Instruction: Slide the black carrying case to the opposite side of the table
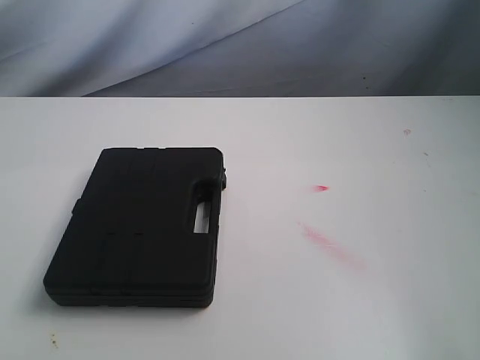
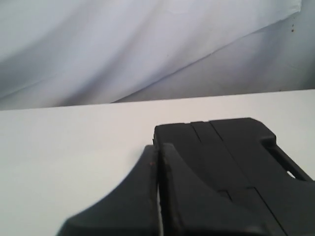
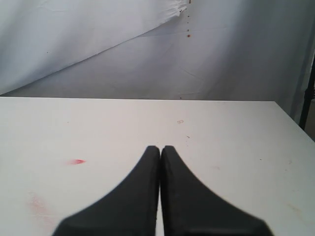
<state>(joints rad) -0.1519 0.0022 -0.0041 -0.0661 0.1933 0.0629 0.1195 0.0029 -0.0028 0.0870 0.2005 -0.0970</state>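
The flat black case lies on the left half of the white table, its slot handle along the edge facing the table's middle. No arm shows in the exterior view. The left wrist view shows the case just beyond my left gripper, whose fingers are shut together with nothing between them; its tips sit near the case's corner, and I cannot tell if they touch. My right gripper is shut and empty over bare table.
Pinkish-red smears and a small red spot mark the table right of the case; the spot also shows in the right wrist view. Grey-white cloth hangs behind the table's far edge. The table's side edge shows in the right wrist view.
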